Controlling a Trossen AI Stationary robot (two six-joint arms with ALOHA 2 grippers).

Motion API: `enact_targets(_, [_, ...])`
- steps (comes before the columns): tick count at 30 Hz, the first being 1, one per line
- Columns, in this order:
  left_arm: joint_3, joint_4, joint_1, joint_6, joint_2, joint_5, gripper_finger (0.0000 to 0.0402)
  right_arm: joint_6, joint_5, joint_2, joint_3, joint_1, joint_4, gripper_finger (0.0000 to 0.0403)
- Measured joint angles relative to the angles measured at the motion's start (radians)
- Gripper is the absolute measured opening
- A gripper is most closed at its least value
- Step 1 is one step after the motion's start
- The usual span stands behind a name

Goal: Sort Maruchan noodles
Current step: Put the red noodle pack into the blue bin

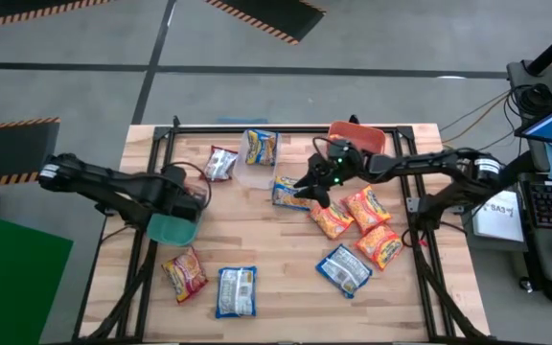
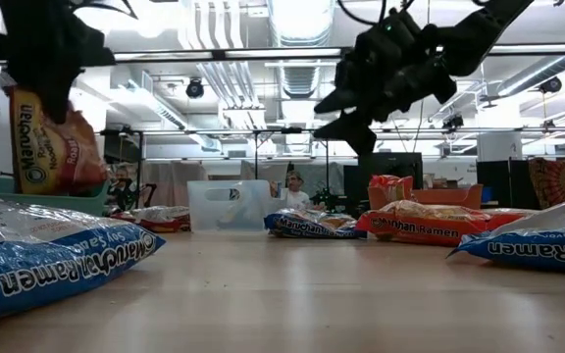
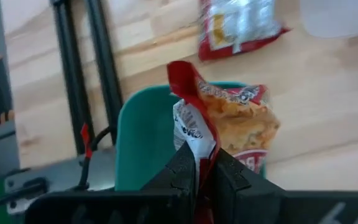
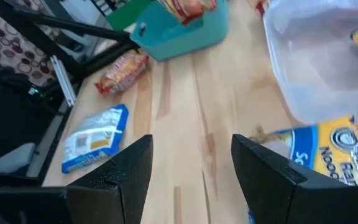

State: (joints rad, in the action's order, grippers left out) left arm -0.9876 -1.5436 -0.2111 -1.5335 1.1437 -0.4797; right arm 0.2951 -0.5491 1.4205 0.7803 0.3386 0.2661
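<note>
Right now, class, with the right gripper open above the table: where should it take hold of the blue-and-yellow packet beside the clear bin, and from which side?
Probably from straight above: the blue-and-yellow packet lies flat on the table, so nothing stands up to grab. Pinch the thin edge nearest the right gripper, away from the clear bin.

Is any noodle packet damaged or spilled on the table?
No damage or spill shows. Loose packets lie scattered across the table. The left claw pinches one packet over the teal bin.
</note>
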Motion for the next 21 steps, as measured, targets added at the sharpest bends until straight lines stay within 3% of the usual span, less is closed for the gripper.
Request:
enact_targets(9, [-0.002,-0.014,-0.002,-0.016,0.016,0.098,0.0005,-0.004,0.000,0.015,0.000,0.000,0.000,0.0205])
enact_targets(21, [-0.003,-0.024,-0.002,-0.046,0.038,0.095,0.0006,-0.011,0.000,0.013,0.000,0.000,0.000,0.0205])
